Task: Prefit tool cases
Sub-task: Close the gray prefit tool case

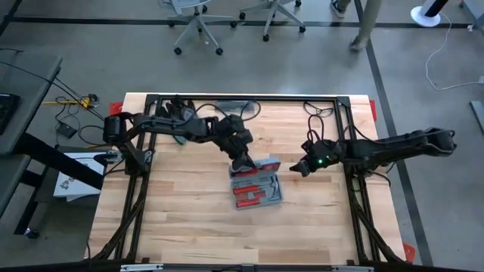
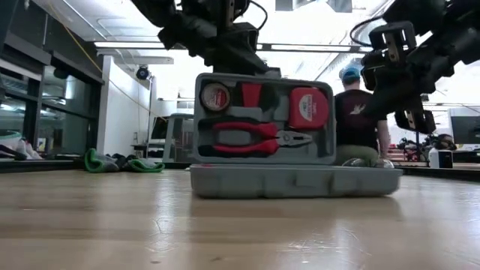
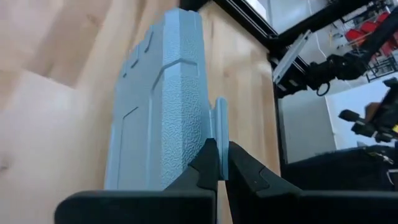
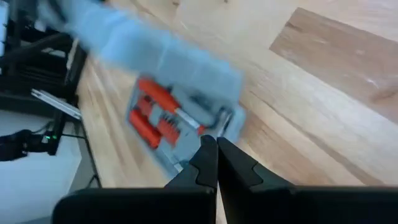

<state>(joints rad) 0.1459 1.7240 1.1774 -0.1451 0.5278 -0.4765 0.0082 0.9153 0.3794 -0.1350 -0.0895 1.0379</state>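
Note:
The blue-grey tool case [image 1: 257, 189] sits open at the table's middle. Its base [image 2: 292, 181] lies flat on the wood and its lid [image 2: 262, 116] stands nearly upright, showing red pliers and a tape measure in their recesses. My left gripper [image 3: 222, 149] is at the lid's upper edge, behind its ribbed outer shell [image 3: 161, 106], and is shut on it. My right gripper [image 1: 296, 168] hangs shut a little to the right of the case, above the table, with nothing between its fingers [image 4: 212, 144]. My left gripper pinches a small tab [image 3: 219, 121] that juts from the lid's free upper edge between its two fingers. The fingers come from the table's far left side, slanting downward. The lid stands nearly upright in the hold, hinged to the base, which rests on the table.
Green gloves [image 2: 120, 162] lie on the table at the far left. A black frame [image 1: 242, 99] runs round the table's far edge and sides. A person [image 2: 360, 120] sits in the room beyond. Bare wood lies in front of the case.

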